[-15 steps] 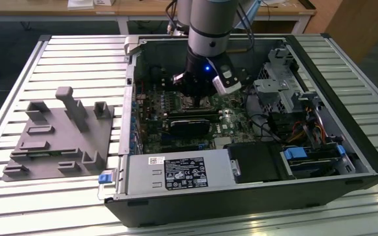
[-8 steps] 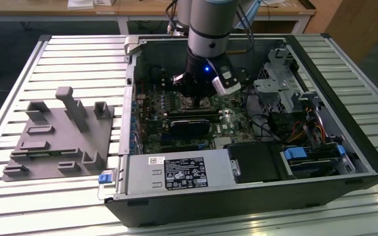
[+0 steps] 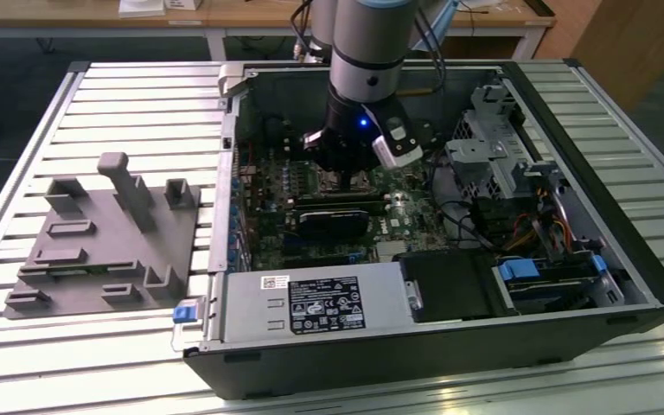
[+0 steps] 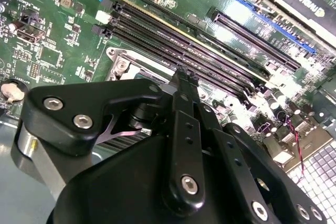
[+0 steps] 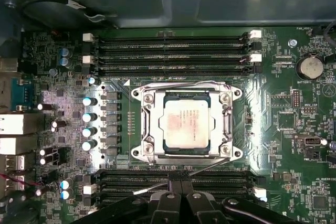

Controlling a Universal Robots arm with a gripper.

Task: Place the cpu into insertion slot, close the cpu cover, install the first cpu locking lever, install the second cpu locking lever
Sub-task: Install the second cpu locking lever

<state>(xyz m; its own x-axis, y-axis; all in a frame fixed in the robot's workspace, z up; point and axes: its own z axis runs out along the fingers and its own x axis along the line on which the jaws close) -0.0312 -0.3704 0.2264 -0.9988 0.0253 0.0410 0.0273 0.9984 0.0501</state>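
Claw (image 5: 180, 195) hangs low over the board, fingers pressed together w/ nothing between them, tips at the near memory slots (image 5: 173, 178) just beside the socket. In the second wrist view the fingertips (image 4: 185, 80) meet over the memory slots, to one side of the socket's metal corner (image 4: 122, 61).

Next out, in the first wrist view: cpu (image 5: 187, 123) lies flat in the slot (image 5: 168, 146), silver-tan top showing through the cover's window. So step 1 looks done. Cover (image 5: 147, 124) is down around the chip, frame flat, screws at the corners; step 2 looks done too.

Levers: one thin wire lever (image 5: 181, 84) runs along the far edge of the cover and seems latched. The other lever (image 5: 157, 187) sticks out at a slant from the near edge toward the claw, apparently not locked yet. Judged approx: 3 of 4 steps done, last lever left.

Beyond the socket: more memory slots (image 5: 173, 51), then the case wall. In the exterior view the arm (image 3: 367, 52) reaches down into the open case (image 3: 643, 285) on the slatted desk (image 3: 32, 346).
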